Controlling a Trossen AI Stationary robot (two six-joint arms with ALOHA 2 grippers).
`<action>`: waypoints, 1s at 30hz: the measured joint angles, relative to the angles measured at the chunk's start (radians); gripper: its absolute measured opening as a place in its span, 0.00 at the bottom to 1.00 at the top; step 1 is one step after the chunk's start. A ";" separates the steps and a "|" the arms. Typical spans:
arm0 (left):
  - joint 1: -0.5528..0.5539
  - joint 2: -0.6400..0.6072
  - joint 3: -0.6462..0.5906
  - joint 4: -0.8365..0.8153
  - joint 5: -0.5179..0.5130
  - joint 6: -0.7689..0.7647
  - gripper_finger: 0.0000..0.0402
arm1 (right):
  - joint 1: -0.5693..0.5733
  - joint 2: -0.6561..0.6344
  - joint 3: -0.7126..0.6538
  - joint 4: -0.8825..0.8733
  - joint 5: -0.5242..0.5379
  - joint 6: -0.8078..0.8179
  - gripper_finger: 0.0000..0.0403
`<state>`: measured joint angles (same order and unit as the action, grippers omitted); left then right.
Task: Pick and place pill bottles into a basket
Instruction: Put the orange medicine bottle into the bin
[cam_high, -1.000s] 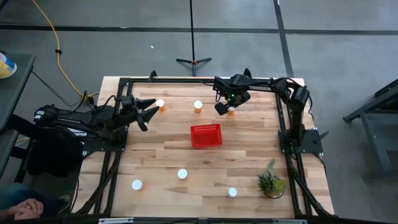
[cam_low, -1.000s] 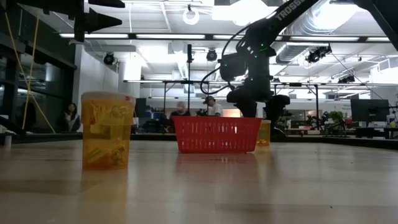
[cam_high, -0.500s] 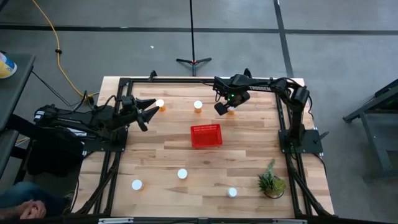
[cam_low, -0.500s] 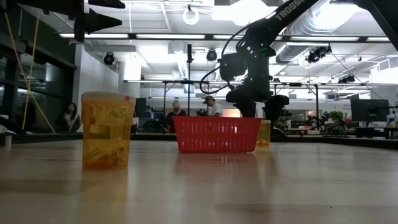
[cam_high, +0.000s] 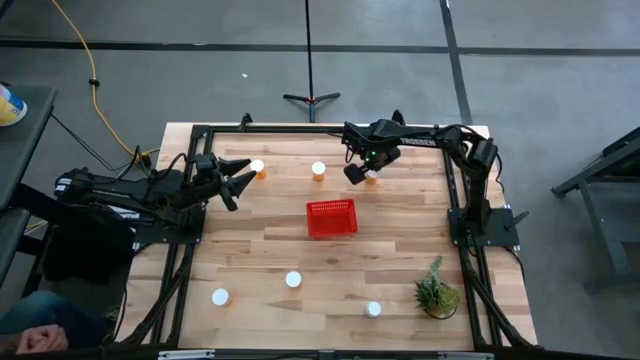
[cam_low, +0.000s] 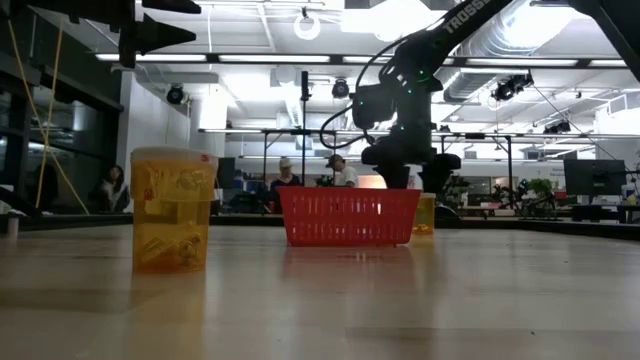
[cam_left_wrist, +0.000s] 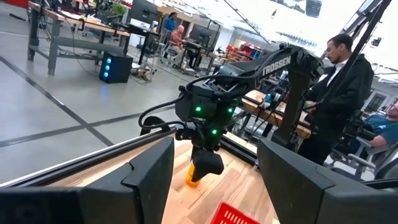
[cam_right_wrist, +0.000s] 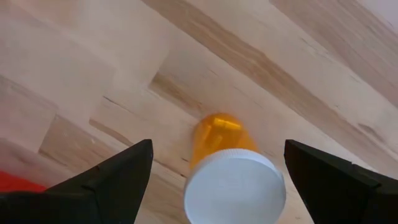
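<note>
Over the far side of the worktop (cam_high: 400, 250), beyond the red basket (cam_high: 331, 218), the right gripper (cam_high: 357, 173) hangs above a pill bottle (cam_right_wrist: 231, 171) that stands upright on the wood. Looking down past its own fingers (cam_right_wrist: 112, 177), you see them spread wide, one on each side of the bottle's white cap (cam_right_wrist: 235, 185), neither one touching it. From above, only a sliver of that bottle's orange shows just beside the gripper.

The basket sits near the middle of the worktop, with nothing visible inside it from above. Beyond the basket, on the same far side, two more pill bottles stand: one (cam_high: 319, 170) straight past the basket's far edge, another (cam_high: 258, 168) off toward the left arm. The left gripper (cam_high: 238, 180) waits near that second bottle, its fingers (cam_left_wrist: 149, 177) spread apart and pointing across toward the right arm, holding nothing.

On the near side of the basket three more pill bottles stand well apart from each other: one (cam_high: 293, 280) closest to the basket, one (cam_high: 220, 297) further out toward the left arm's side, and one (cam_high: 373, 310) near the small potted plant (cam_high: 436, 292) in the corner on the right arm's side. From table height one bottle (cam_low: 174, 209) looms large and upright in the foreground, with the basket (cam_low: 348, 216) behind it and the right arm (cam_low: 408, 100) coming down behind the basket. People (cam_left_wrist: 336, 93) stand and sit in the room beyond.
</note>
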<state>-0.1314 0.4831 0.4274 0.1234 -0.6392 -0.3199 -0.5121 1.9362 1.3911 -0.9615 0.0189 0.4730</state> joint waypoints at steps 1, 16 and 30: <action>0.000 0.000 0.000 0.000 0.000 0.000 0.66 | 0.000 0.000 0.000 0.001 0.000 -0.008 0.88; 0.000 0.000 0.000 -0.021 0.000 0.000 0.66 | 0.000 0.014 0.000 -0.019 -0.014 -0.166 0.88; 0.000 0.000 0.000 -0.018 -0.001 -0.003 0.66 | 0.000 0.031 0.000 -0.036 -0.002 -0.186 0.80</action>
<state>-0.1312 0.4831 0.4274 0.1055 -0.6399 -0.3229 -0.5121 1.9675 1.3907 -0.9978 0.0170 0.2867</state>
